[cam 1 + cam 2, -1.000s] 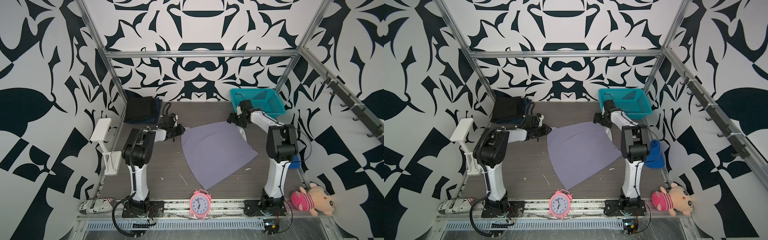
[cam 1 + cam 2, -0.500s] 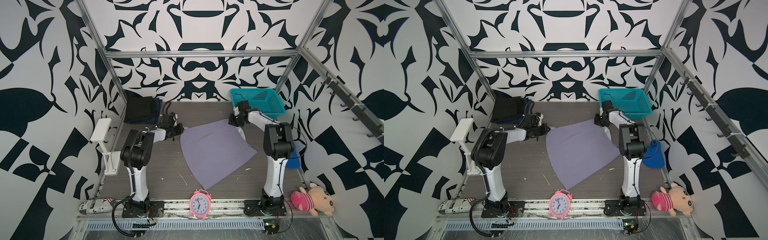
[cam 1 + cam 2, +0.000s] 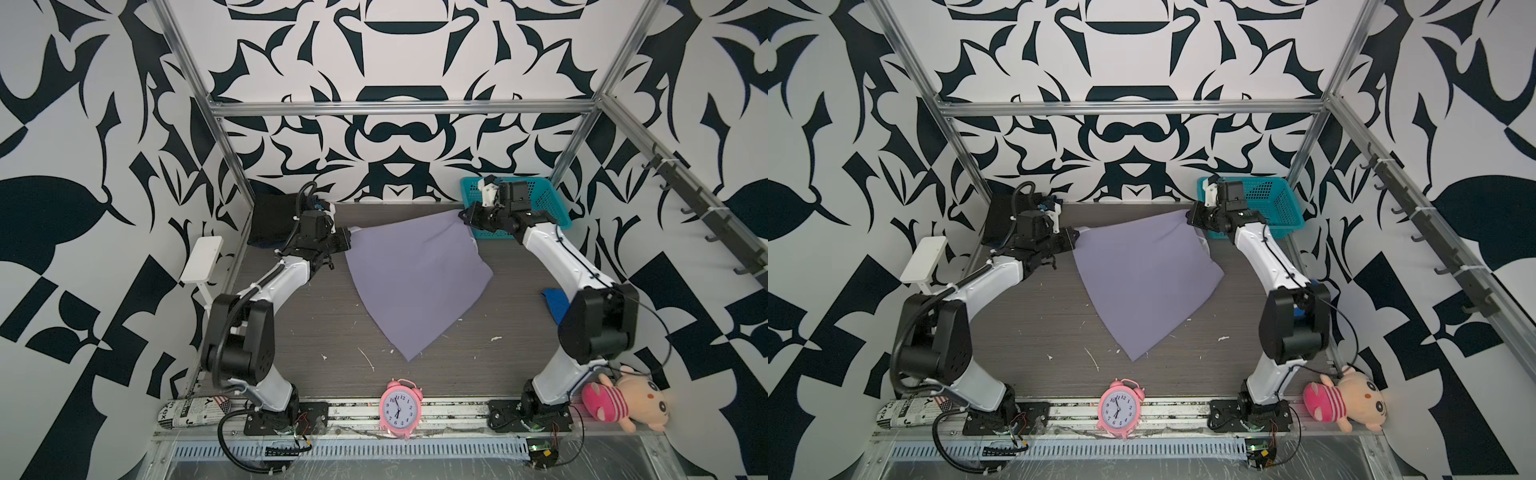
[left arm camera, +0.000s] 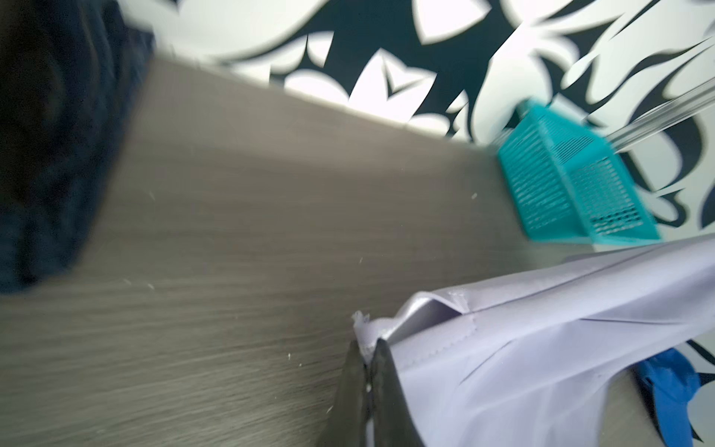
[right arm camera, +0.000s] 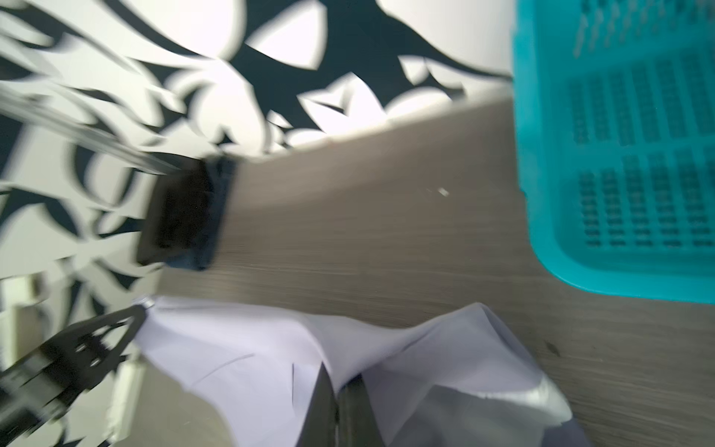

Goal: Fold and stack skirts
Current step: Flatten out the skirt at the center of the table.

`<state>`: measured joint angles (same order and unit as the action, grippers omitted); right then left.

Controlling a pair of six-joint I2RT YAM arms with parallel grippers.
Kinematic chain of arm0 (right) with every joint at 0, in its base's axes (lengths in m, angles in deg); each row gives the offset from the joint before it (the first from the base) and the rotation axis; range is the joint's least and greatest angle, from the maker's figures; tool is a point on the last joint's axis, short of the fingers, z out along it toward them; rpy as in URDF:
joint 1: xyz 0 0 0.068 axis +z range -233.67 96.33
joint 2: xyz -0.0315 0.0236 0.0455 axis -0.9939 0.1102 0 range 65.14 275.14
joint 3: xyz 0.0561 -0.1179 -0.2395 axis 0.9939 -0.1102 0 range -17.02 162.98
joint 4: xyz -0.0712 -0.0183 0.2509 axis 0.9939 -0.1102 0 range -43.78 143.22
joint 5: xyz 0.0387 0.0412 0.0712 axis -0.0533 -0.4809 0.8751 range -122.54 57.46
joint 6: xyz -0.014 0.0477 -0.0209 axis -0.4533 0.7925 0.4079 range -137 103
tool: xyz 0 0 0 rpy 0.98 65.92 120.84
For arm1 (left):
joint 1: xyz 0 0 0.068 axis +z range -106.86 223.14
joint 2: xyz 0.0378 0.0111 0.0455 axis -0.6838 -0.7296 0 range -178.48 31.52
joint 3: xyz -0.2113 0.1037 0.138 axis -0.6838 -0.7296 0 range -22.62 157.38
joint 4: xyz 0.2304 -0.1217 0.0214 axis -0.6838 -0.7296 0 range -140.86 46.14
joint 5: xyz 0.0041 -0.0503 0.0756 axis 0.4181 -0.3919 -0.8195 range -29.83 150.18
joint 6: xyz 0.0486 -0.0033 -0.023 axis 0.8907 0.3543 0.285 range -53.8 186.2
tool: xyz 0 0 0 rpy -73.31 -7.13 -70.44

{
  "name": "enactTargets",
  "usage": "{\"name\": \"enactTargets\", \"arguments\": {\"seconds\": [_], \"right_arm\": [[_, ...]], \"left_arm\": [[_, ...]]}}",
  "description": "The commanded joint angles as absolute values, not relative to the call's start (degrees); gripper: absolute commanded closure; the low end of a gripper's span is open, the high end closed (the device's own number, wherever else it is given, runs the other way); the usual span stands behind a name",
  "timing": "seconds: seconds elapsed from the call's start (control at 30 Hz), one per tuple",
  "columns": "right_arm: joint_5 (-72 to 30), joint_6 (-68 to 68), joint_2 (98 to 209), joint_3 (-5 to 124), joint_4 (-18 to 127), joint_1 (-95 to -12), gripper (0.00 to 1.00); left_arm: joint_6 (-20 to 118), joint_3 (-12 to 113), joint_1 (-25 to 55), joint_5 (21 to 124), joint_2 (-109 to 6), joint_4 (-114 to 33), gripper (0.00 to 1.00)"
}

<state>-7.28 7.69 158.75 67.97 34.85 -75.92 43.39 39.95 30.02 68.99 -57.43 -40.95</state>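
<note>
A grey wood-grain tabletop point(image 3: 316, 316), flecked with white scuffs, sits inside walls point(image 3: 395, 54) of bold black-and-white leaf shapes and aluminium framing point(image 3: 399, 107). Beside a teal perforated plastic basket point(image 3: 544, 203), the smooth, thin light lavender-purple skirt point(image 3: 415, 278) spreads as a wedge. The right gripper point(image 3: 463, 215), next to the basket, is clenched on one skirt corner; the left gripper point(image 3: 348, 241), well apart from the basket, pinches the opposite corner. Folded black and dark denim skirts point(image 3: 270, 216) lie across the tabletop from the basket.
</note>
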Motion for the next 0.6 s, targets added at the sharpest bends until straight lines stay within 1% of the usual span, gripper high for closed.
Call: {"name": "enactTargets", "arguments": {"seconds": [0.0,0.1,0.23,0.33,0.4,0.57], "right_arm": [[-2.5,10.86,150.7,63.89,44.35,-76.11,1.0],[0.69,12.73,146.06,61.67,49.4,-76.11,1.0],[1.23,14.55,140.75,60.24,54.89,-76.11,1.0],[1.22,14.51,138.88,61.14,54.49,-76.11,1.0],[0.36,14.45,137.53,60.63,54.11,-76.09,1.0],[0.48,13.38,131.72,56.72,55.07,-76.11,1.0]], "left_arm": [[48.09,41.32,30.4,65.1,-50.85,-45.2,1.0],[50.77,43.57,30.4,64.42,-46.22,-46.56,1.0],[54.78,49.43,30.4,64.23,-43.1,-50.97,1.0],[56.8,53.11,30.4,64.52,-41.96,-53.08,1.0],[57.09,54.26,30.4,65.2,-39.18,-53.78,1.0],[56.28,53.49,30.4,68.17,-33.76,-53.3,1.0]]}}
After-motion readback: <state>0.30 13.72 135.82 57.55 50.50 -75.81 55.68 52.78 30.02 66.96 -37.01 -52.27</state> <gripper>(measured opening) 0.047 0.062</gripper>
